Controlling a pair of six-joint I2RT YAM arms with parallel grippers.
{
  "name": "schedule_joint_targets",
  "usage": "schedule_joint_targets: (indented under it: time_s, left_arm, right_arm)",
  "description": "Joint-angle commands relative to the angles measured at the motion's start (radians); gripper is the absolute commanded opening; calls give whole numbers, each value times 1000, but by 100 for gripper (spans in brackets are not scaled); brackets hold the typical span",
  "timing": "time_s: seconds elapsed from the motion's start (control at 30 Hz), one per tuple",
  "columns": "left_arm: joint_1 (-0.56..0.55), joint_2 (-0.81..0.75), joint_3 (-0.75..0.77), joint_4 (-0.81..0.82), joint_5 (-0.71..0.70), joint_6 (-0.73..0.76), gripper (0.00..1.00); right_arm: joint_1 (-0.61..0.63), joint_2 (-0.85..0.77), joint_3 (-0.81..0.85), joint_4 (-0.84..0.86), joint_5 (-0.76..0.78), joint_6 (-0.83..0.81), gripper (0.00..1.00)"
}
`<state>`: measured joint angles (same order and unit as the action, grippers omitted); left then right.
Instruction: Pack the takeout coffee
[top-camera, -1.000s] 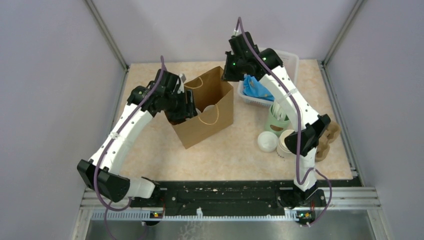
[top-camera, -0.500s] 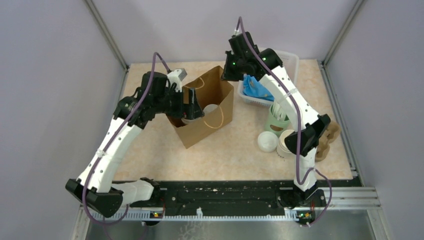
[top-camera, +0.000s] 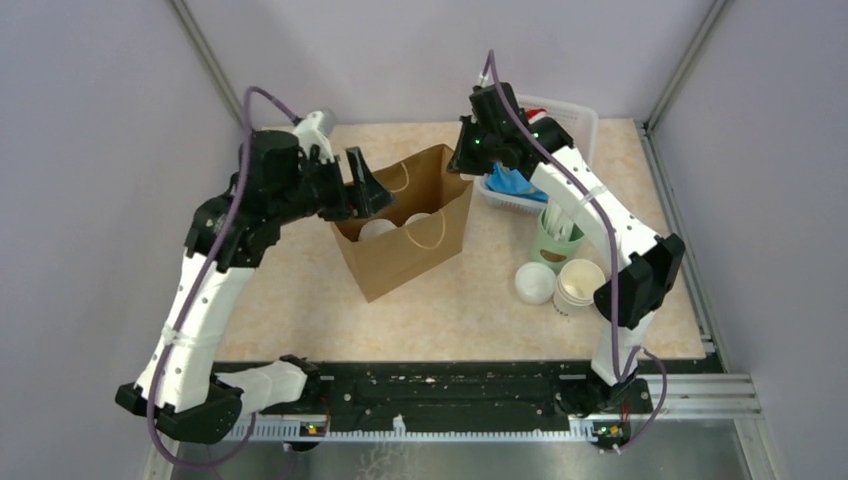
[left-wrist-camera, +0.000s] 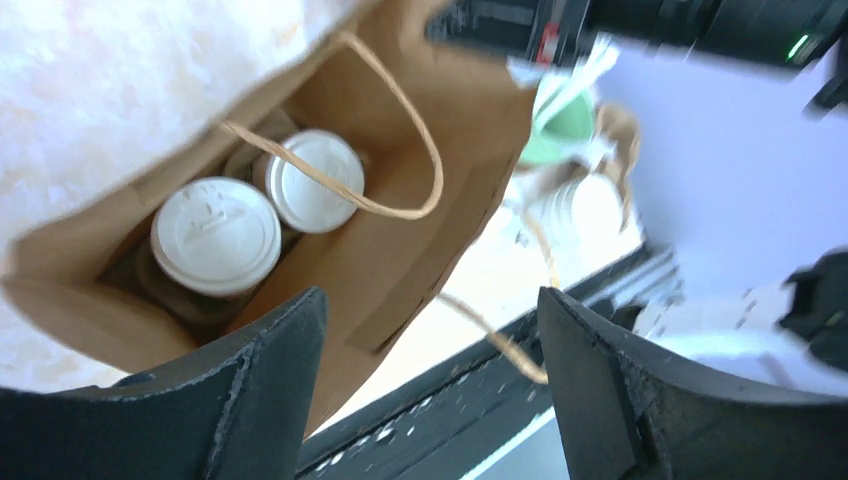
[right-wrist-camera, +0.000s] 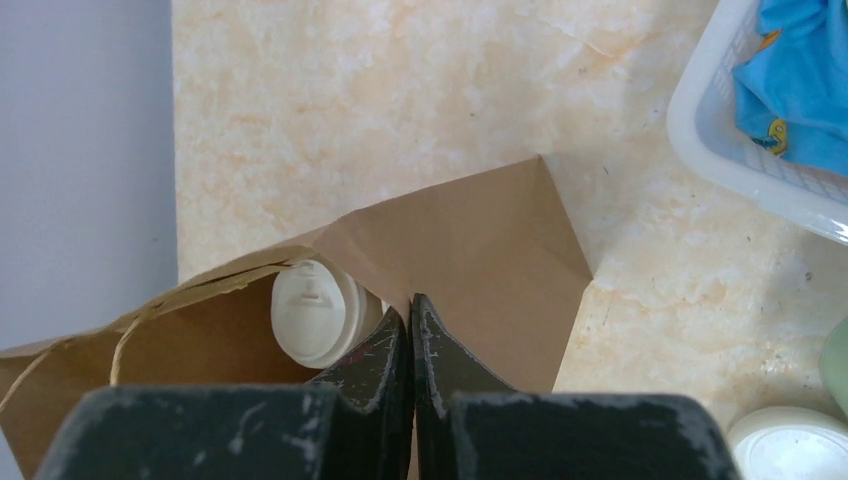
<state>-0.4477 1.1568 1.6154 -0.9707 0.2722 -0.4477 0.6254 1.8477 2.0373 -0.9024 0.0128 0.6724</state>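
Observation:
A brown paper bag (top-camera: 405, 250) stands open mid-table. Two takeout coffee cups with white lids stand side by side inside it, one on the left (top-camera: 377, 228) (left-wrist-camera: 215, 235) and one on the right (top-camera: 418, 218) (left-wrist-camera: 308, 180) (right-wrist-camera: 312, 310). My left gripper (top-camera: 365, 185) (left-wrist-camera: 430, 300) hovers open above the bag's left rim, with nothing between its fingers. My right gripper (top-camera: 470, 160) (right-wrist-camera: 410, 310) is shut on the bag's (right-wrist-camera: 480, 250) upper right edge and holds the mouth open.
Right of the bag are a white basket (top-camera: 560, 115) (right-wrist-camera: 740, 160) with a blue packet (top-camera: 512, 182), a green holder (top-camera: 553, 245), a stack of lidless white cups (top-camera: 580, 283) and a loose white lid (top-camera: 535, 283) (right-wrist-camera: 790, 445).
My left gripper opened and rose out of the bag, leaving a second lidded cup inside. The right gripper kept its hold on the bag's edge.

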Motion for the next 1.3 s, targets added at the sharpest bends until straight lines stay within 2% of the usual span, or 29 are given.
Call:
schedule_joint_targets:
  time_s: [0.0, 0.23, 0.37, 0.47, 0.73, 0.9, 1.13, 1.27]
  left_arm:
    - [-2, 13, 175, -103, -181, -259, 81]
    - [-2, 14, 257, -343, -414, -379, 86]
    - [2, 55, 183, -393, -442, -386, 89]
    - [11, 86, 138, -387, -460, -366, 85]
    - [37, 142, 48, -263, -505, -251, 62]
    - [50, 146, 36, -172, -532, -155, 33]
    - [50, -1, -123, 61, -446, -45, 8]
    - [49, -69, -217, 182, -394, 3, 2]
  right_arm:
    - [-2, -77, -44, 99, -33, -43, 0]
    - [-2, -85, -33, 96, -40, -50, 0]
    - [-1, -103, -42, 109, -52, -62, 0]
    - [0, -120, -64, 126, -63, -74, 0]
    - [0, -166, -131, 184, -105, -100, 0]
    - [0, -188, -157, 193, -122, -130, 0]
    - [-1, -245, -233, 251, -175, -179, 10]
    - [0, -246, -235, 245, -180, -212, 13]
